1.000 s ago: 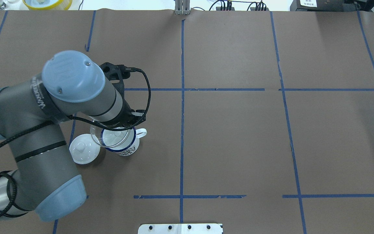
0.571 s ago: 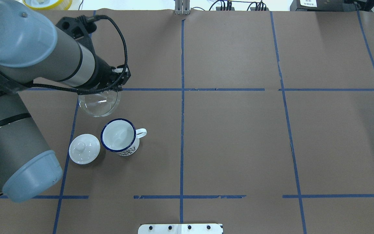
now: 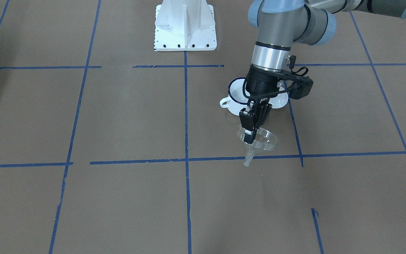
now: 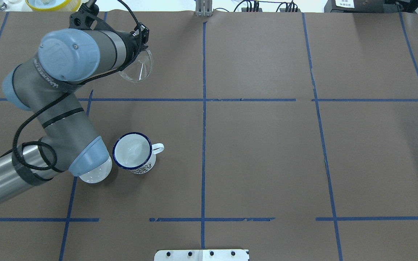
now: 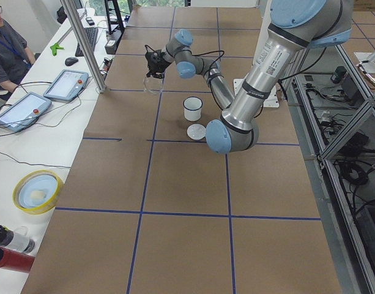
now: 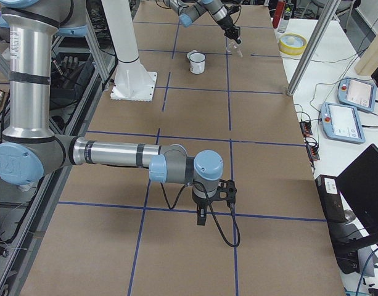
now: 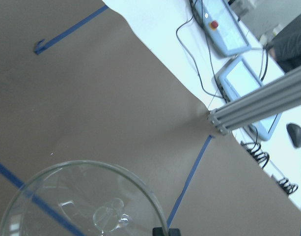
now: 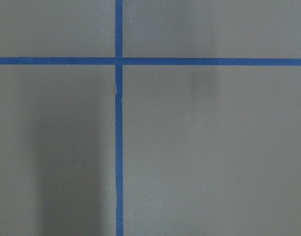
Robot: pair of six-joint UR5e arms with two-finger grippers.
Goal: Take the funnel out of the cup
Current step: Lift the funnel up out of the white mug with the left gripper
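Clearly out of the cup [image 4: 133, 151], the funnel [image 3: 260, 141] hangs from the left end effector [image 3: 248, 137], whose two black fingers are pressed together on the clear rim, pinching it. The funnel sits just below those fingers, wide mouth up and short spout pointing down toward a blue tape line on the brown desk [image 4: 267, 163]. The spout hangs clear of the desk. The cup, white with a dark blue rim, stands upright on the desk, well apart from the funnel. A white lid [image 5: 196, 131] lies just beside the cup.

The front-facing view shows the pinch on the rim plainly. In the overhead view the left arm covers part of the lid, leaving the funnel's round mouth showing. The left wrist camera looks down through the funnel's rim to its spout.

The right end effector [image 6: 201, 217] appears only in the side view from the right, pointing down well above the desk, far from the cup. It is spread open. Its wrist camera shows only brown desk and crossing blue tape.
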